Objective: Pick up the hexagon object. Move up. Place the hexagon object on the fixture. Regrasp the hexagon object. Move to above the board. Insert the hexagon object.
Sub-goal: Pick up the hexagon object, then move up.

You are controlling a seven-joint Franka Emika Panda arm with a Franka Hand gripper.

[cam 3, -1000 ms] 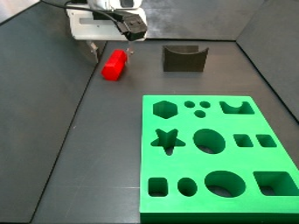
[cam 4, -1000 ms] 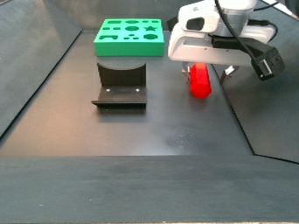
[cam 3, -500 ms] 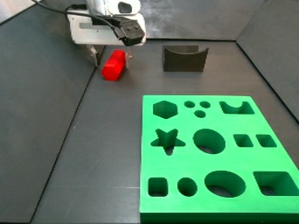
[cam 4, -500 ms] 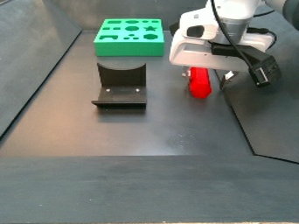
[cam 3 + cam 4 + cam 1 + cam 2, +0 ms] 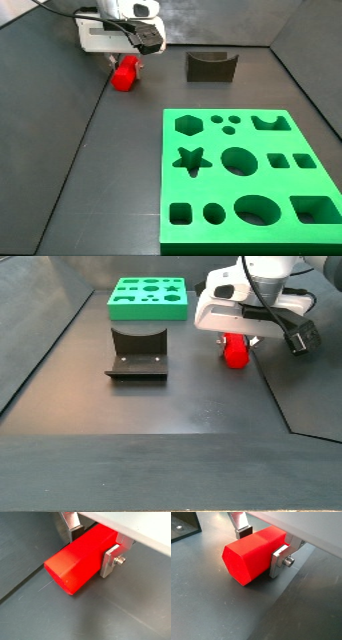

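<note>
The hexagon object (image 5: 124,74) is a bright red prism lying on the dark floor at the far left, and it also shows in a side view (image 5: 238,352). My gripper (image 5: 122,58) is down over it, seen too in a side view (image 5: 241,338). In both wrist views the silver fingers (image 5: 110,559) (image 5: 280,559) sit on either side of the prism (image 5: 77,562) (image 5: 250,554), pressed against its flanks. The fixture (image 5: 210,66) (image 5: 138,356) stands apart from the gripper. The green board (image 5: 245,175) (image 5: 148,298) lies flat with its cut-outs showing.
Dark walls close in the floor on the far and left sides (image 5: 40,60). A lighter floor strip (image 5: 314,396) runs past the gripper in a side view.
My gripper has come down over the hexagon object, and its fingers now bracket it. The prism looks slightly shifted and more covered by the gripper.
</note>
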